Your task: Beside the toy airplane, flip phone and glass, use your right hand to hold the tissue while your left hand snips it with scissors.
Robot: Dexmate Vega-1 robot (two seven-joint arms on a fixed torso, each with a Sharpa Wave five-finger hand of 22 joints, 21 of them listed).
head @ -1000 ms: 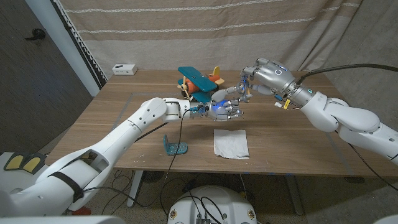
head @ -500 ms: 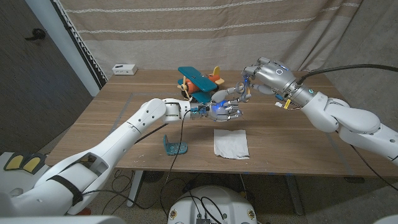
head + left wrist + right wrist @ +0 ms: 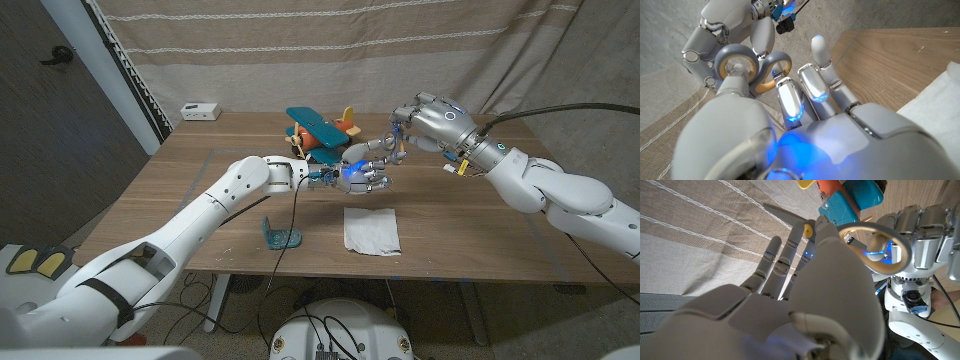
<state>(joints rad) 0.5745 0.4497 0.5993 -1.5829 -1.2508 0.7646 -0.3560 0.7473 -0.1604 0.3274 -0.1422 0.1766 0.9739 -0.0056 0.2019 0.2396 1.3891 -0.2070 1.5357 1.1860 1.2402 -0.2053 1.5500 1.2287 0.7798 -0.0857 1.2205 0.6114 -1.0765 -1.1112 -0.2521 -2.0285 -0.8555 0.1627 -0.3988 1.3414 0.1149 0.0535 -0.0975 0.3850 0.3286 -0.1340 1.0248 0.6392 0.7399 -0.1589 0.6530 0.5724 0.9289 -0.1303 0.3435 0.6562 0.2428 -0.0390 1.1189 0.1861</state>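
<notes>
The left hand (image 3: pixel 362 176) is raised above the middle of the worktop (image 3: pixel 470 220), with the right hand (image 3: pixel 428 120) close beside it at about 2 o'clock, higher up. Between them are the scissors (image 3: pixel 742 49). In the left wrist view, one digit of the left hand passes through a grey finger loop, so that hand holds the scissors by the handle. The right hand's fingers (image 3: pixel 762 35) reach in close to the loops. From these views I cannot tell whether the right hand also grips the scissors or only touches them.

The tissue (image 3: pixel 371 229) lies flat on the worktop at 6 o'clock from the left hand, near the front edge, and neither hand touches it. The toy airplane (image 3: pixel 320 130) stands at 11 o'clock from the left hand, further back. A small teal object (image 3: pixel 281 234) sits at 9 o'clock from the tissue. A white box (image 3: pixel 201 111) rests at the far left corner.
</notes>
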